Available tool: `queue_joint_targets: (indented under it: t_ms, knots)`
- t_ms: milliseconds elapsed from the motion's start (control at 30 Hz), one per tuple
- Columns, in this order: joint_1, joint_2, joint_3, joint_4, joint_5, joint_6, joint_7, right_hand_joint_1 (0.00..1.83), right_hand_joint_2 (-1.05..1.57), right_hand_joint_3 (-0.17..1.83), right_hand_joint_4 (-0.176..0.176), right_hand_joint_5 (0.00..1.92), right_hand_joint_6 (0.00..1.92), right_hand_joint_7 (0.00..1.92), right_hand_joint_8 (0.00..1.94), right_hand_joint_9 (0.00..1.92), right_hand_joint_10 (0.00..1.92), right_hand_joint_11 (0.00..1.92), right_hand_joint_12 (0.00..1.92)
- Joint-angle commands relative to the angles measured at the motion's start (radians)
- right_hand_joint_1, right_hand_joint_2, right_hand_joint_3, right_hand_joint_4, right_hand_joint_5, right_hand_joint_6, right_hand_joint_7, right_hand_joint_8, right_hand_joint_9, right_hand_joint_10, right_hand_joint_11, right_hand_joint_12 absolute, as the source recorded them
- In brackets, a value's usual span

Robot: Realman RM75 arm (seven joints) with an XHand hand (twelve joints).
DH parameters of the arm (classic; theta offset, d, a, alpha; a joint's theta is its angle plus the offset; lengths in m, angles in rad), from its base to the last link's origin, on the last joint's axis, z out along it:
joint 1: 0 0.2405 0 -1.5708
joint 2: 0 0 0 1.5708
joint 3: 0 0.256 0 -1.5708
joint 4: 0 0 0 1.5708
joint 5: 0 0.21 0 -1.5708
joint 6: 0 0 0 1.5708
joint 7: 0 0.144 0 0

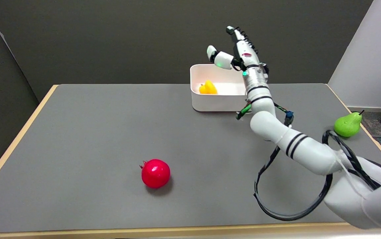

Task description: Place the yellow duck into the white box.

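The yellow duck lies inside the white box, near its left wall, at the far side of the table. My right hand hangs in the air above the box's right part, well clear of the duck. Its fingers are stretched out and apart, and nothing is held in them. The white forearm runs down from the hand across the box's right end, hiding that corner.
A red pomegranate sits on the grey table toward the near side, left of centre. A green pear stands by the table's right edge. Black cable loops hang from my arm over the near right of the table.
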Motion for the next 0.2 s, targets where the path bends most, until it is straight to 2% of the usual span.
queue_joint_targets:
  t_ms: [33, 67, 100, 133, 200]
  knots:
    - [-0.458, 0.137, 0.155, 0.414, -0.225, 0.452, 0.547, 0.36, 0.64, 0.91, -0.007, 0.05, 0.31, 0.06, 0.20, 0.00, 0.34, 0.00, 0.63]
    - [-0.493, 0.143, 0.167, 0.416, -0.225, 0.467, 0.606, 0.43, 0.63, 0.92, -0.013, 0.05, 0.30, 0.06, 0.18, 0.00, 0.32, 0.00, 0.61]
    - [-0.525, 0.146, 0.173, 0.410, -0.225, 0.487, 0.673, 0.58, 0.58, 0.95, -0.019, 0.05, 0.26, 0.07, 0.13, 0.00, 0.27, 0.00, 0.58]
    - [-0.539, 0.149, 0.178, 0.406, -0.225, 0.500, 0.714, 0.57, 0.60, 0.93, -0.022, 0.04, 0.25, 0.05, 0.13, 0.00, 0.25, 0.00, 0.56]
    - [-0.574, 0.152, 0.179, 0.386, -0.237, 0.539, 0.851, 0.39, 0.70, 0.84, -0.022, 0.03, 0.27, 0.00, 0.23, 0.00, 0.26, 0.00, 0.57]
